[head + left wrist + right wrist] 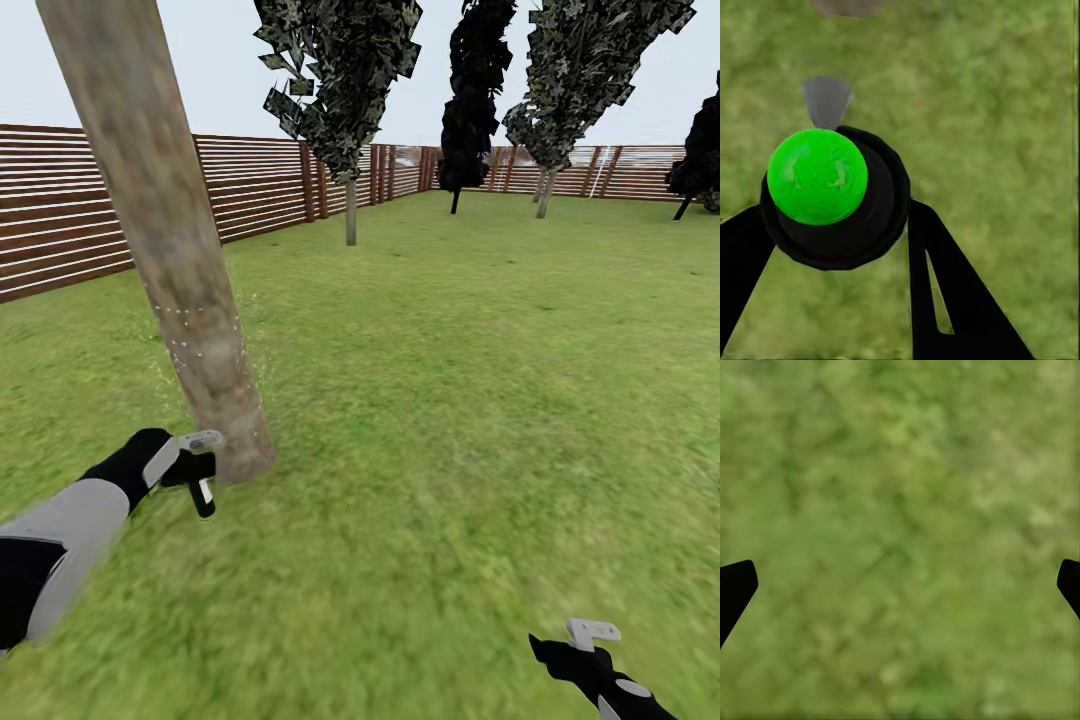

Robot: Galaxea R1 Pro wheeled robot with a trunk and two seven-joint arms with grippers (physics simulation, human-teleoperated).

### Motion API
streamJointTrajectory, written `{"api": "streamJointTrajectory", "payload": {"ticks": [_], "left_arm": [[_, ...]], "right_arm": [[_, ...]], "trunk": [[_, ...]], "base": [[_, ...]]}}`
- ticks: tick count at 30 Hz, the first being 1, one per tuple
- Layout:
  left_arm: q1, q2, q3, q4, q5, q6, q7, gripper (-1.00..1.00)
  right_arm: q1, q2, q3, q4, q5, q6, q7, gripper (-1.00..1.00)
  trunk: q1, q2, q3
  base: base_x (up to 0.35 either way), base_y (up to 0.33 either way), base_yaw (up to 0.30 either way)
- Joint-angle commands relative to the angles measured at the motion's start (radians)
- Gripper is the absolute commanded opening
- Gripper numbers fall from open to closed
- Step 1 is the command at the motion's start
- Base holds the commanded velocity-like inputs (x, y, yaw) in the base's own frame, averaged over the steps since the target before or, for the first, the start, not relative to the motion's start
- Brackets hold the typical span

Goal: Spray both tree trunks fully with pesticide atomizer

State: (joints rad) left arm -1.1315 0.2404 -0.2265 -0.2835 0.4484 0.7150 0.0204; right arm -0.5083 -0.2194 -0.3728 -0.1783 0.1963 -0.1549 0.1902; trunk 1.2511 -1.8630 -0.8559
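A thick, leaning, mottled grey-brown tree trunk (165, 230) rises at the left of the head view, with pale pesticide specks (196, 345) dotted over its lower part. My left gripper (192, 468) is shut on the pesticide atomizer (203, 478), held low beside the trunk's base with its grey trigger head (201, 439) toward the bark. In the left wrist view the atomizer (836, 199) is a black round body with a green spot between the black fingers (945, 277). My right gripper (560, 648) hangs low over grass at the lower right, open and holding nothing (900, 585).
Green lawn (470, 380) stretches ahead to a brown slatted fence (260, 185). A slimmer tree (350, 215) stands mid-left, and more dark-leaved trees (545, 195) stand along the far fence.
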Motion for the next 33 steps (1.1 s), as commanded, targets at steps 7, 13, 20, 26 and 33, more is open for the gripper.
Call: {"api": "streamJointTrajectory", "payload": {"ticks": [7, 13, 20, 26, 33], "left_arm": [[-0.178, 0.021, -0.002, -0.119, -0.005, 0.286, -0.003, -1.00], [-0.197, 0.022, -0.010, -0.108, -0.006, 0.288, 0.005, -1.00], [-0.207, 0.008, -0.010, -0.119, -0.007, 0.300, 0.010, -1.00], [-0.237, 0.019, -0.015, -0.109, -0.010, 0.299, 0.009, -1.00], [-0.039, 0.010, -0.022, -0.114, -0.155, 0.142, 0.009, -1.00]], "right_arm": [[0.001, 0.000, 0.000, 0.000, 0.002, 0.000, 0.001, 1.00], [0.000, 0.000, 0.000, 0.000, 0.002, 0.000, 0.001, 1.00], [0.000, 0.000, 0.001, 0.000, 0.002, 0.001, 0.001, 1.00], [0.000, 0.000, 0.001, 0.000, 0.002, 0.002, 0.001, 1.00], [0.000, 0.000, 0.002, 0.000, 0.003, 0.002, 0.000, 1.00]], "trunk": [[0.000, 0.000, 0.000], [0.000, 0.000, 0.000], [0.000, 0.000, 0.000], [0.000, 0.000, 0.000], [0.000, 0.000, 0.000]], "base": [[0.000, 0.000, 0.000], [0.000, 0.000, 0.000], [0.000, 0.000, 0.000], [0.000, 0.000, 0.000], [0.000, 0.000, 0.000]]}}
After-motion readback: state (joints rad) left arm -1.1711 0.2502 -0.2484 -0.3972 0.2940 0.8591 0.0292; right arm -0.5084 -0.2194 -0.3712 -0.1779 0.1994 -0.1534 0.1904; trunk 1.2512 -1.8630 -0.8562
